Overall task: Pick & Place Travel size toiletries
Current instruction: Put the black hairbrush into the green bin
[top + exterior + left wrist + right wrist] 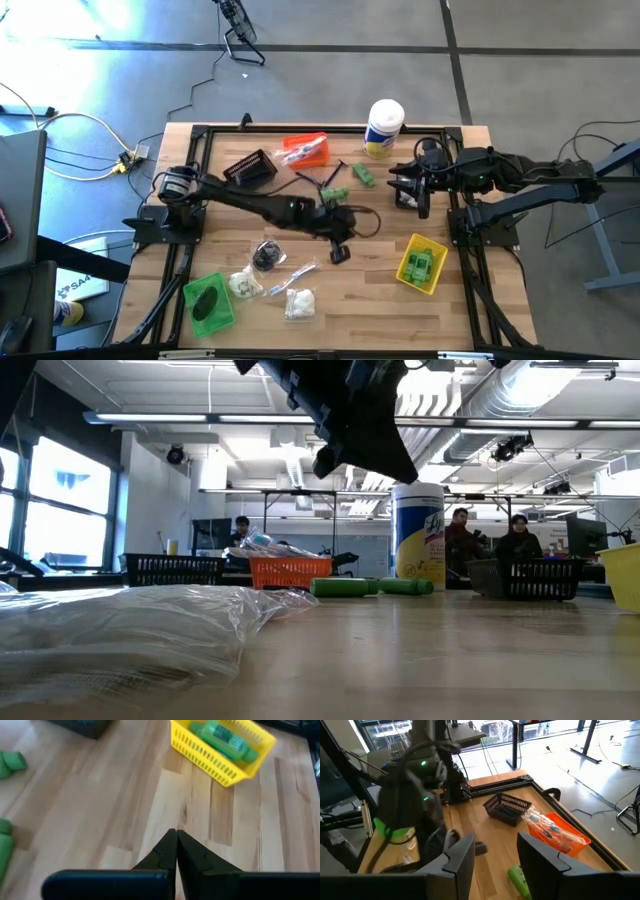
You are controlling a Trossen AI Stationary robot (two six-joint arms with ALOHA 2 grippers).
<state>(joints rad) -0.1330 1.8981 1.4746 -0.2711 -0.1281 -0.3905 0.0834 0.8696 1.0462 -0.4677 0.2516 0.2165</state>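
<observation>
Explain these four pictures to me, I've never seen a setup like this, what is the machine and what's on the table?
It is a robot with two dark arms at a wooden table, each ending in a two-finger pincer. One picture looks straight down, one looks level across the tabletop, and two come from cameras on the wrists. The left pincer hangs over the middle of the table, shut and holding nothing. The right pincer waits near the far right edge, open and empty. On the table lie small baskets: a yellow one with green bottles inside, an orange one, a black one and a green one. Loose green bottles, clear-wrapped packets and a tall white canister lie around them.
</observation>
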